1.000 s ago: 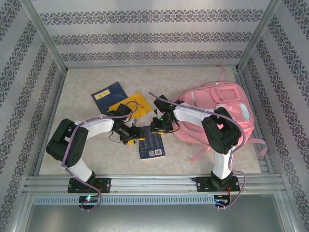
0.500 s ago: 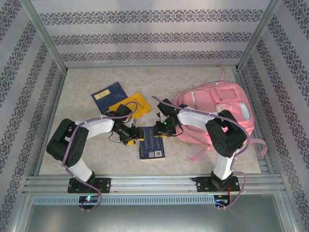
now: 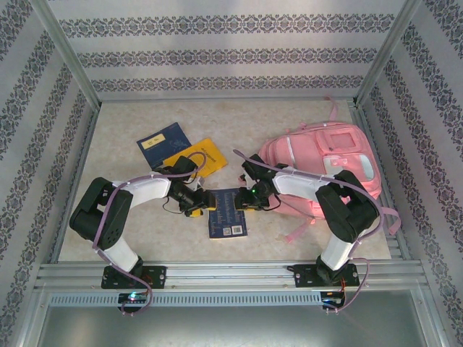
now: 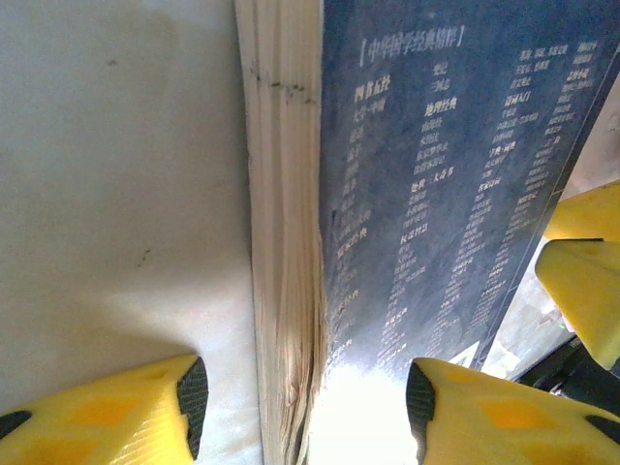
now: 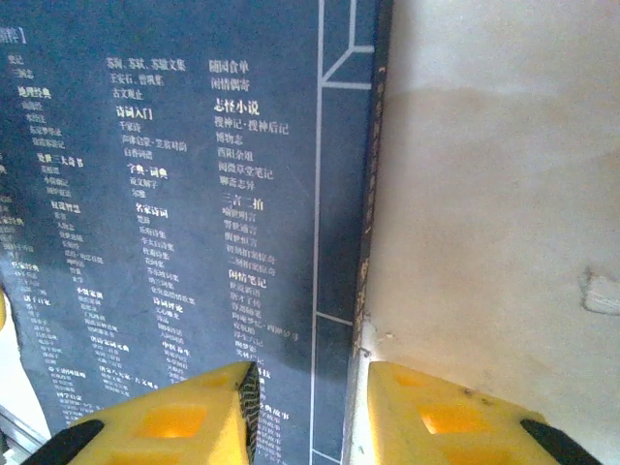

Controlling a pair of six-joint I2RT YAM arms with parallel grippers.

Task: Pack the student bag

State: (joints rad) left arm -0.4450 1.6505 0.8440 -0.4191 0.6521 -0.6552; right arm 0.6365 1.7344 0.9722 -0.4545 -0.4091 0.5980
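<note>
A blue booklet (image 3: 163, 143) and a yellow booklet (image 3: 206, 155) lie behind the arms on the pale worktop (image 3: 130, 123), with the large pink fabric student bag (image 3: 329, 163) at right. Between the arms lies a dark blue paperback book (image 3: 228, 215) with columns of white Chinese lettering. The left gripper (image 4: 300, 397) straddles its page edge, half open. The right gripper (image 5: 310, 407), narrowly parted, straddles its spine.

Seemingly a robotics lab cell: aluminium frame (image 3: 231, 275) and patterned wall panels (image 3: 217, 58) box in the tabletop (image 3: 289, 116).
</note>
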